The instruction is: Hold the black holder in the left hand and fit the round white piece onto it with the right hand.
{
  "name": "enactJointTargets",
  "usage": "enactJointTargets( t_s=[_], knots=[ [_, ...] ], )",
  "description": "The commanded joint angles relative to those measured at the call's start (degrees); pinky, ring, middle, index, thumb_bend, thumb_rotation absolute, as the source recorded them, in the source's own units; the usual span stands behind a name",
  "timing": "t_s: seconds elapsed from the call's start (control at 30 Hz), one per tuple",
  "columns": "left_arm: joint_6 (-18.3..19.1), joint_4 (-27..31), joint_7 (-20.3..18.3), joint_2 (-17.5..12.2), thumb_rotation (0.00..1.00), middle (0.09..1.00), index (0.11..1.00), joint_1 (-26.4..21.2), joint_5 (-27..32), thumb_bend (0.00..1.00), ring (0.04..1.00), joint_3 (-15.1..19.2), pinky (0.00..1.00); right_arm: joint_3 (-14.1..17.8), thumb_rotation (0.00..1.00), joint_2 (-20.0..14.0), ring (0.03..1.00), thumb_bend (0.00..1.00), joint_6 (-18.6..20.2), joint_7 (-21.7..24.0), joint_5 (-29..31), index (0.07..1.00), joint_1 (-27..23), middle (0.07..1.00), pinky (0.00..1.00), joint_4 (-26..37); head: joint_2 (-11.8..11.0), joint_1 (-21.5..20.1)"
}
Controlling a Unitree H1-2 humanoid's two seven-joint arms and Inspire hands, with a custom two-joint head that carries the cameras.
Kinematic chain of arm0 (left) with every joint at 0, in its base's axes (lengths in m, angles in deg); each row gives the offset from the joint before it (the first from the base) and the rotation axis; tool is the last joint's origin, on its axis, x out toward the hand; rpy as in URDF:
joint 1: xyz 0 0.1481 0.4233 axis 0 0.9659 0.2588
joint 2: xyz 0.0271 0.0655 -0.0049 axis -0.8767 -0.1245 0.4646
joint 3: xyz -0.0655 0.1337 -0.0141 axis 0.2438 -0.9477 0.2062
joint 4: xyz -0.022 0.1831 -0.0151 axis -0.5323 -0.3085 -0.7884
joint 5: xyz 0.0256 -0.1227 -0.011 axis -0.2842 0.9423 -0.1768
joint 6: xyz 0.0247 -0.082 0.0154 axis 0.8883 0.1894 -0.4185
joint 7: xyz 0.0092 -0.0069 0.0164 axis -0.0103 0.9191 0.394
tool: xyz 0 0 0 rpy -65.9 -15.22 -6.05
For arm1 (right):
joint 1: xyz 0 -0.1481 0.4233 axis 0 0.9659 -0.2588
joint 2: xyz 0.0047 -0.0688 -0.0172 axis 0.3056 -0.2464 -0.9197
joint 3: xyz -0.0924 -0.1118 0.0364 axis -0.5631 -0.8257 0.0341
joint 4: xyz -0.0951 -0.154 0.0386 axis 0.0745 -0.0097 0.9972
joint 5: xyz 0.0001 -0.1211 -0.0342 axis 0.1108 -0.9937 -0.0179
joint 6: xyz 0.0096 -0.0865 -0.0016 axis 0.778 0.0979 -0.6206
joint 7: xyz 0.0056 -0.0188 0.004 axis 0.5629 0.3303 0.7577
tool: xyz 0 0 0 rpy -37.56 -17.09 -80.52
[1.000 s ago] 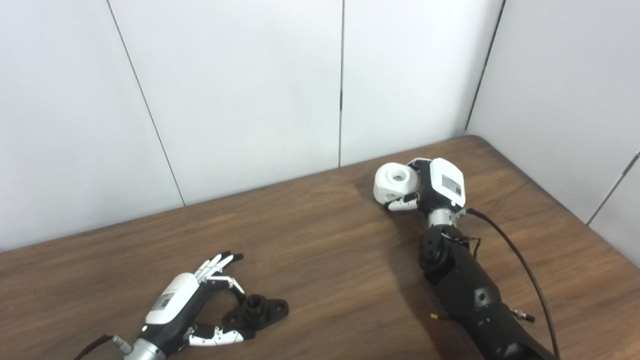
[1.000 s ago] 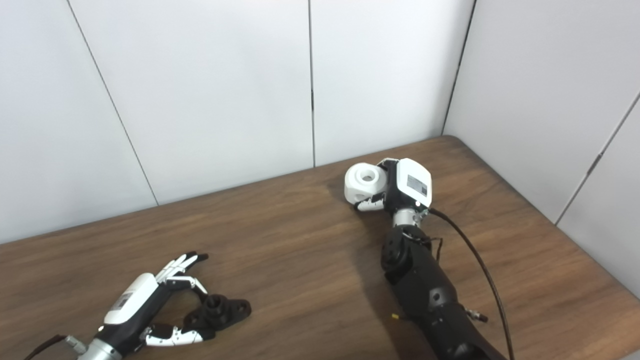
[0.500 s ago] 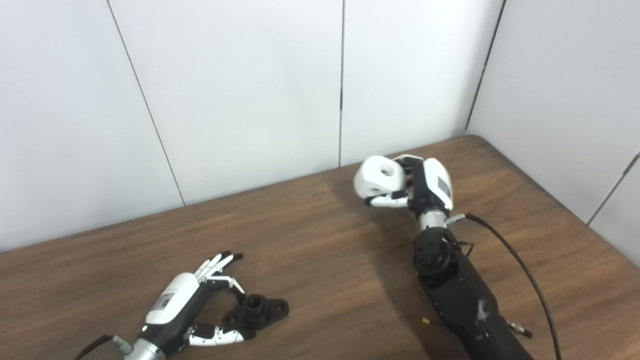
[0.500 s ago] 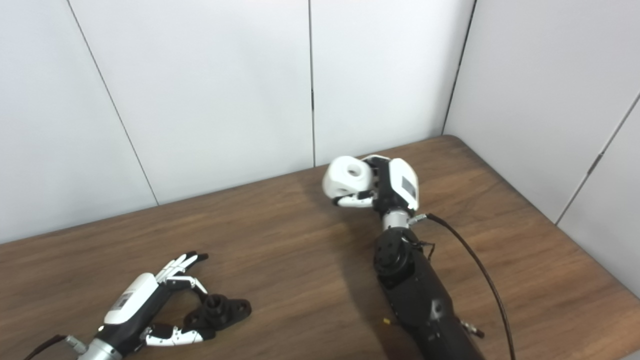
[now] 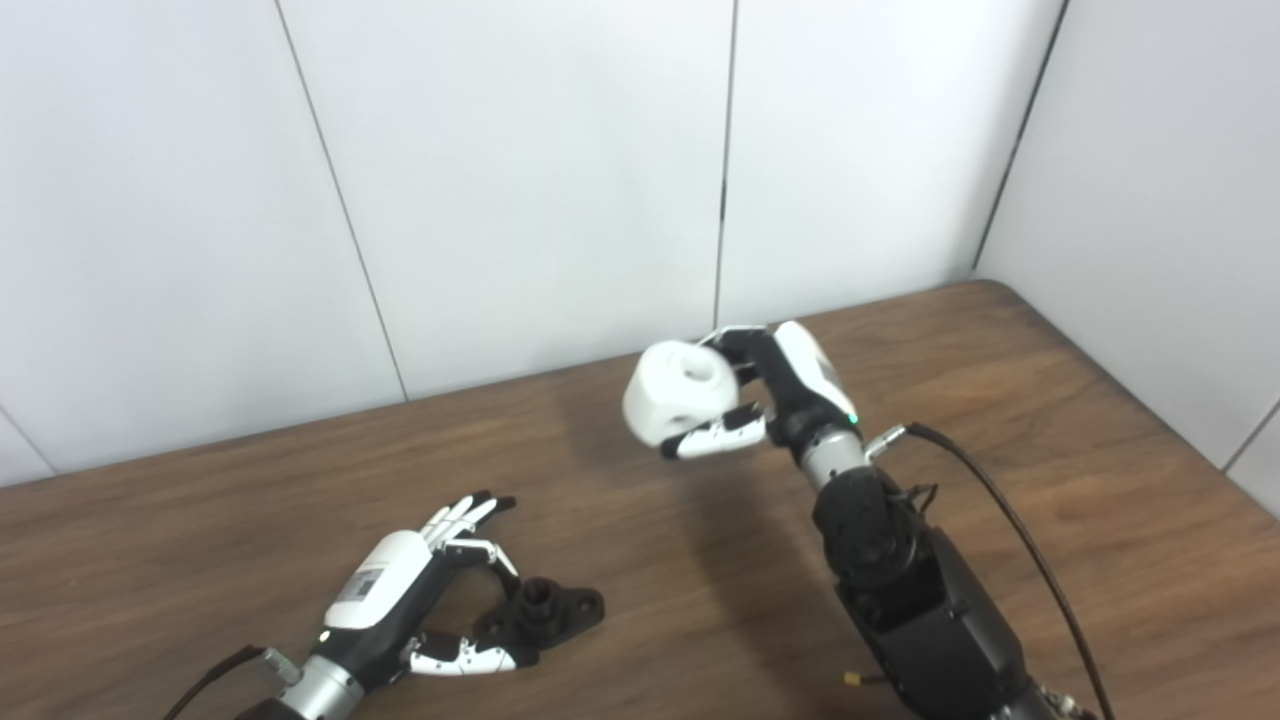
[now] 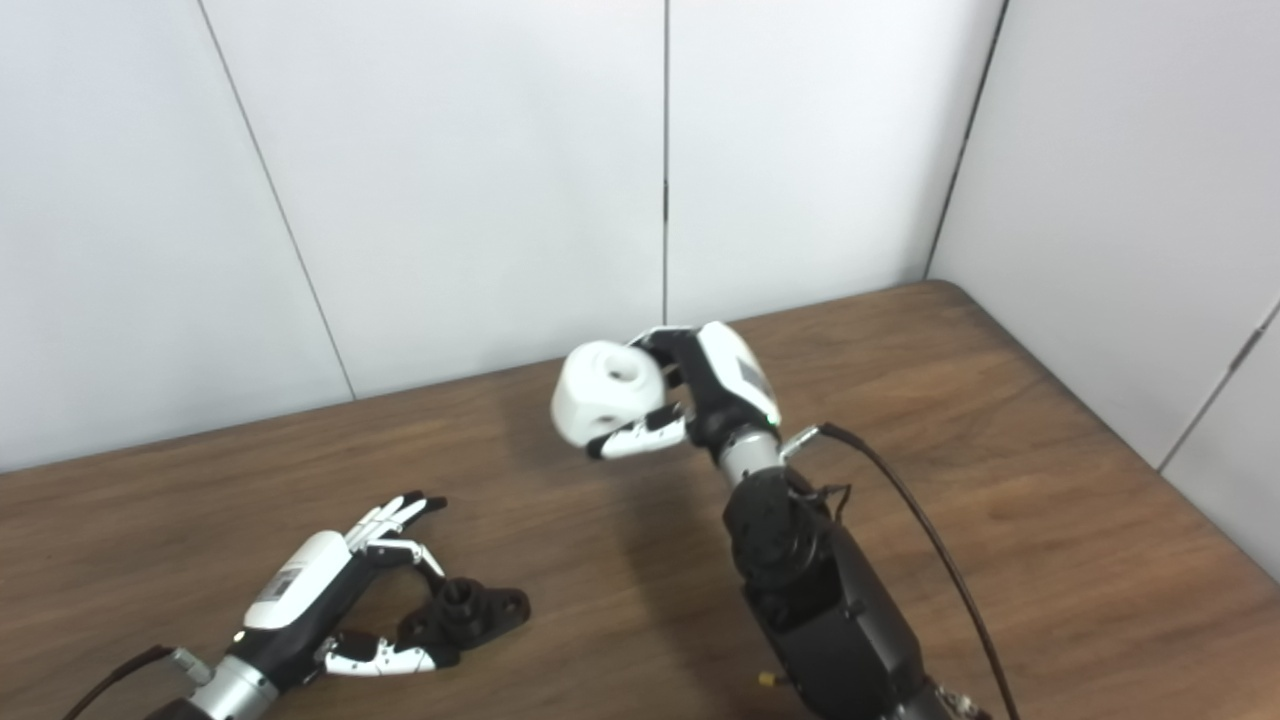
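Round white piece [image 5: 677,391] now farther left above brown wooden table [image 5: 1050,440], white wall panels [image 5: 530,180] behind.

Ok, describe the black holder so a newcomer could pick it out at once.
Start at the wooden table and go to its near left part, where the left hand rests. The black holder lies flat on the wood between that hand's fingers. It is the only small all-black piece there, with a short raised round hub, unlike the round white piece held up in the right hand.

Holder [image 5: 545,612] on table [image 5: 1100,480] left; round piece [image 5: 677,390] raised right.
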Motion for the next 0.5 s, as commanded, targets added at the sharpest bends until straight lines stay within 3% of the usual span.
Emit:
enactJointTargets(
  t_s=[0.0,0.47],
  knots=[
    [3.3,-3.6,0.1,0.9,0.06,0.960,0.483,5.2,-2.4,0.52,1.000,-1.2,1.00,0.0,0.13,-0.3,0.715,0.52,-0.5,1.1,-1.2,0.479,-1.3,0.692,0.65,3.4,0.5,1.2],
    [7.1,-1.4,-0.9,3.4,0.06,0.958,0.483,4.3,-3.8,0.52,1.000,-1.7,1.00,-1.6,0.13,-1.2,0.723,0.52,-1.0,10.6,-1.2,0.480,0.1,0.707,0.65,10.5,3.5,11.0]
  ],
)
